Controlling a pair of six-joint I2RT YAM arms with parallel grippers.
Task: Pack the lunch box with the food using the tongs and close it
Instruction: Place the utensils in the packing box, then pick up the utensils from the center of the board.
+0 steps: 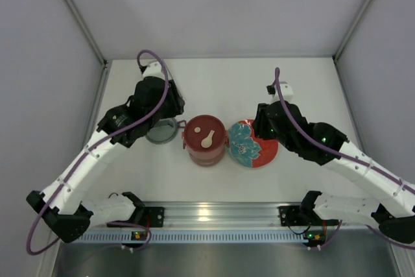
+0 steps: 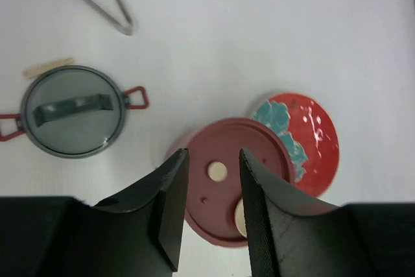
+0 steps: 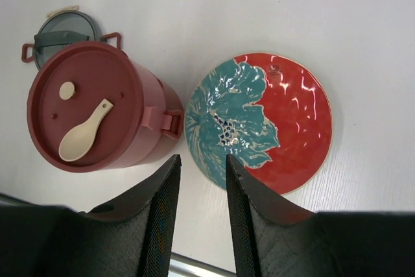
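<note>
One lunch box [image 2: 220,135] — ahead of left claw [image 2: 212,155]

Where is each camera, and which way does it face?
Top: above and behind the robot, looking down on the table; left arm and right arm show.
Left wrist: on the left arm, looking down past the left gripper at lunch box, grey dish, tongs.
Right wrist: on the right arm, looking down past the right gripper at lunch box and plate.
Both wrist views share lunch box and plate.
</note>
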